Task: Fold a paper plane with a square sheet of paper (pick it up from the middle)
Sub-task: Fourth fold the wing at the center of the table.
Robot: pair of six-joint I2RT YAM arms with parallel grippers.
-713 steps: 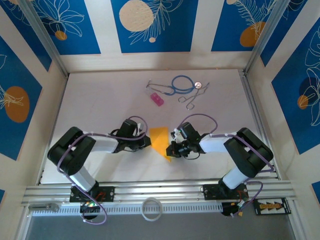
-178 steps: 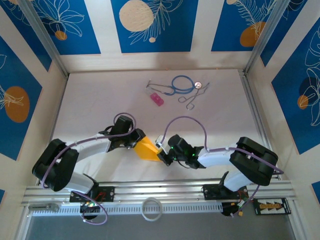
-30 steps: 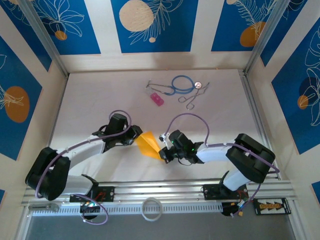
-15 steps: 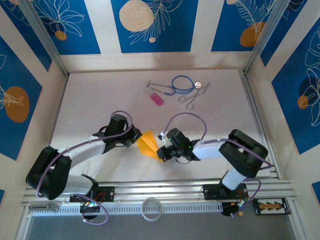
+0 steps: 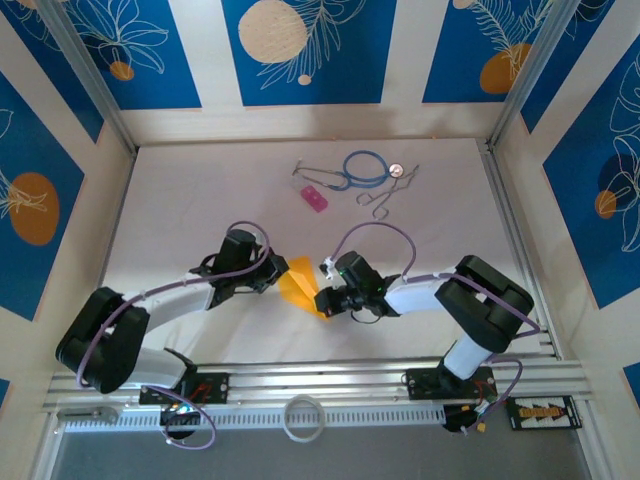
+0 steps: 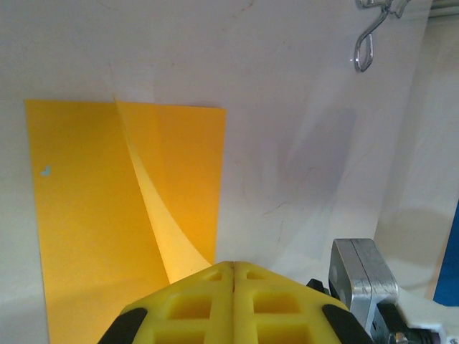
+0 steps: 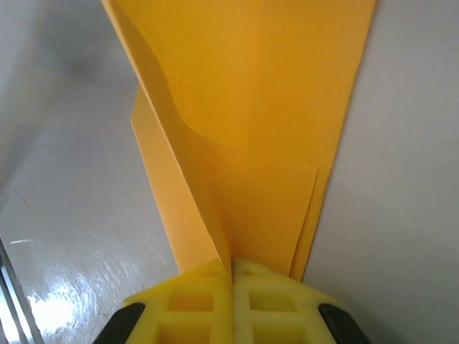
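- One white table (image 5: 180,200) is carrying everything.
- Two arms are meeting near its 6 o'clock.
- One square sheet of paper (image 5: 298,287), partly folded, is sitting between them.
- The left gripper (image 6: 233,266), at the paper's 9 o'clock, is empty above it with jaws together.
- The right gripper (image 7: 231,262), at the paper's 4 o'clock, is clamping it with jaws together.
- One stethoscope (image 5: 347,166), one pair of scissors (image 5: 393,190) and one pink block (image 5: 314,198) are lying at 12 o'clock.

I'm seeing the sheet of paper (image 7: 272,107) matt, thin, crisply creased. On my right gripper (image 7: 231,264) the fingers are dull yellow moulded plastic. The table (image 7: 57,272) is smooth white, throwing glossy glare. The forceps (image 5: 390,189) gleam, polished metal.
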